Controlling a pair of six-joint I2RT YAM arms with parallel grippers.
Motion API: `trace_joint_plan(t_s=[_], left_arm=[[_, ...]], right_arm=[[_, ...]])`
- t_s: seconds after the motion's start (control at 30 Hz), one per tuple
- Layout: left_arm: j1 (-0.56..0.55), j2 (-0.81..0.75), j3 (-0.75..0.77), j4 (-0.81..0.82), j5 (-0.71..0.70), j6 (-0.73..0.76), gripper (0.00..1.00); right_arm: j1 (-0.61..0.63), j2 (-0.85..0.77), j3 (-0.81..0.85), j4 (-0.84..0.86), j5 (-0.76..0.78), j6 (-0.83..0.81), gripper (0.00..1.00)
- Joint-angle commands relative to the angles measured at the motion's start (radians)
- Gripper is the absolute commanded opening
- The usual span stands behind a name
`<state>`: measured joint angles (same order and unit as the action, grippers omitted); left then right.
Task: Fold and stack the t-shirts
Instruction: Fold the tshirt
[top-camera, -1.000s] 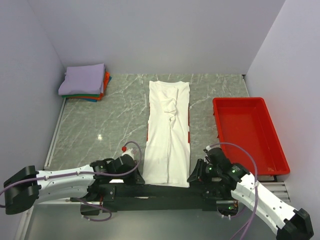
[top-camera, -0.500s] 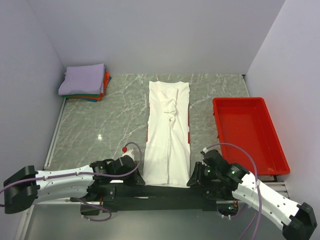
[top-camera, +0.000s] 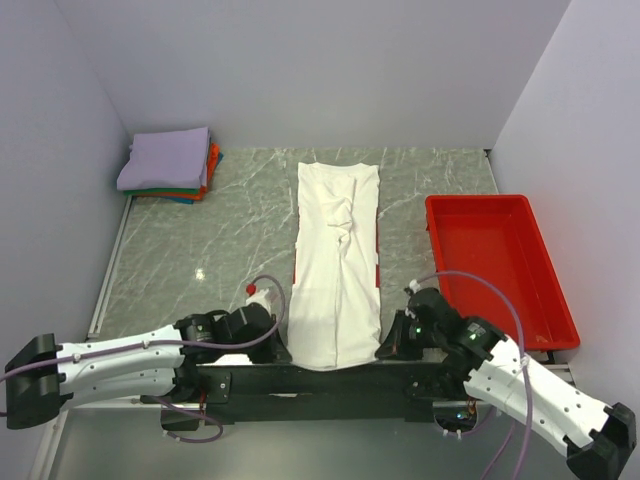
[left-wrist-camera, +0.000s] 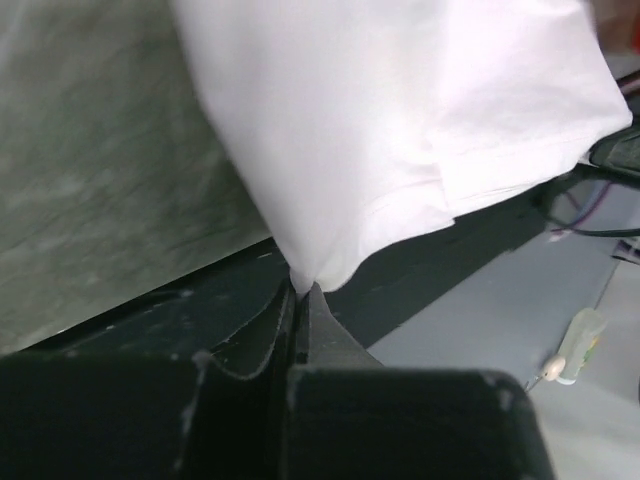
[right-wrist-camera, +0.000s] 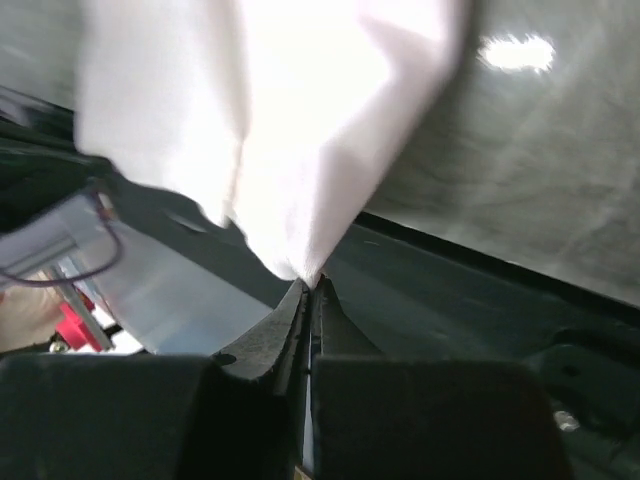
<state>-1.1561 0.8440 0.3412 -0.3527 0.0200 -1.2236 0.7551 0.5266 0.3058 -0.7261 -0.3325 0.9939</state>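
Observation:
A white t-shirt (top-camera: 337, 260) lies folded into a long narrow strip down the middle of the table, slivers of red print showing at its sides. My left gripper (top-camera: 281, 352) is shut on its near left corner (left-wrist-camera: 320, 255). At the near right corner (right-wrist-camera: 300, 245) my right gripper (top-camera: 386, 349) is shut on the cloth as well. Both corners rise slightly off the table. A stack of folded t-shirts (top-camera: 168, 163), lavender on top with orange, green and blue beneath, sits at the back left.
A red plastic tray (top-camera: 540, 300) stands on the right. The marble table (top-camera: 210, 250) is walled on three sides. A dark rail (top-camera: 320, 380) runs along the near edge under both grippers.
My right gripper closed on the shirt's near right corner. Both grippers have shifted a little away from the near edge, and the shirt's near hem has pulled back slightly.

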Motion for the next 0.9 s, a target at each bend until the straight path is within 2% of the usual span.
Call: trace_joint_plan(t_s=[0.0,0.1,0.13,0.2,0.4,0.6,0.87], left_arm=[[0.005,-0.016,0.149,-0.078,-0.094,0.103,0.0],[0.1,0.032,0.225,-0.08,-0.098,0.183,0.0],[0.134,0.047,0.248,-0.066,-0.059,0.202,0.0],[0.22,0.094,0.268,0.007,-0.034,0.245,0.0],[0.36,0.301,0.354,0.208,-0.068,0.25,0.0],[0.43,0.525,0.472,0.343,-0.084,0.225,0.0],[0.506,0.742,0.639,0.337,-0.083,0.222,0.0]], right_arm=[[0.006,0.045,0.189,-0.048,0.122,-0.069,0.0],[-0.01,0.122,0.294,-0.067,0.182,-0.127,0.0],[-0.016,0.142,0.332,-0.056,0.197,-0.159,0.0],[-0.036,0.196,0.357,-0.032,0.248,-0.19,0.0],[-0.209,0.416,0.403,0.171,0.227,-0.308,0.0],[-0.296,0.66,0.518,0.319,0.217,-0.313,0.0],[-0.352,0.893,0.65,0.375,0.225,-0.313,0.0]])
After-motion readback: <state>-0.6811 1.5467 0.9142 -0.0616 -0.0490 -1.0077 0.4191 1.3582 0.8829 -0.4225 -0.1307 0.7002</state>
